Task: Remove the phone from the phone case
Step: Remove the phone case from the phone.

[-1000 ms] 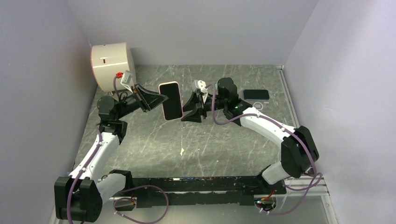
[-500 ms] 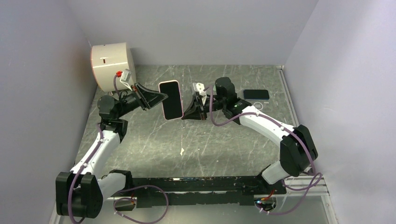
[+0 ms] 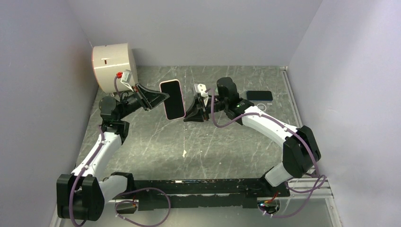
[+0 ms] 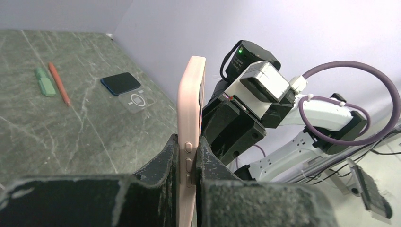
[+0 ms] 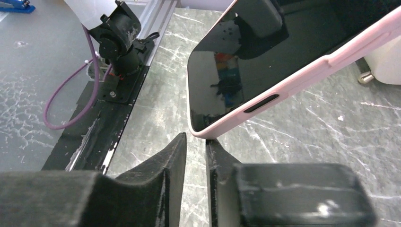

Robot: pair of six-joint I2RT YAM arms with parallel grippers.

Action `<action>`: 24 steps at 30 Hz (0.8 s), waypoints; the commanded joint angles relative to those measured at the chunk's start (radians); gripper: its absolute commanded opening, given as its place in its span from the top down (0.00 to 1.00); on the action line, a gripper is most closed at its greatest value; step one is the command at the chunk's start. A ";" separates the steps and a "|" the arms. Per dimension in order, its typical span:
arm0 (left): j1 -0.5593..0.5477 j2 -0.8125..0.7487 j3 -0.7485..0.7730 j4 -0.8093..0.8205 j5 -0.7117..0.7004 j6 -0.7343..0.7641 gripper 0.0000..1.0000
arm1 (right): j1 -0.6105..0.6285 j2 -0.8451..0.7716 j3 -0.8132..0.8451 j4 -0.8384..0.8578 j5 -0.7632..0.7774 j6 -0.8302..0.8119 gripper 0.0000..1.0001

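While the left gripper [image 4: 188,145] clamps the pink phone case [image 4: 191,94] by its button edge, fingers pressed to both faces, the phone [image 5: 246,61] sits inside it, held up off the table [image 3: 156,142] with its dark screen turned toward the right arm. The right gripper [image 5: 195,143] is just under the case's lower corner, jaws down to a thin slit with nothing between them; whether a fingertip touches the case, I can't tell. Farther back, a dark blue phone [image 3: 259,96] lies flat on the table, and a white drum [image 3: 113,61] stands in the rear left corner.
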 commanded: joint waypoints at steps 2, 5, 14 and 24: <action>-0.010 -0.057 0.005 -0.010 -0.032 0.081 0.98 | 0.006 -0.044 -0.012 0.136 -0.039 0.071 0.70; -0.010 -0.060 -0.003 0.018 -0.028 0.075 0.97 | 0.006 -0.050 -0.028 0.187 -0.042 0.124 0.65; -0.010 -0.071 -0.019 0.130 0.011 0.027 0.97 | 0.006 -0.036 -0.030 0.299 0.009 0.245 0.64; -0.010 -0.082 -0.020 0.136 0.018 0.025 0.97 | 0.005 -0.027 -0.014 0.302 -0.001 0.259 0.62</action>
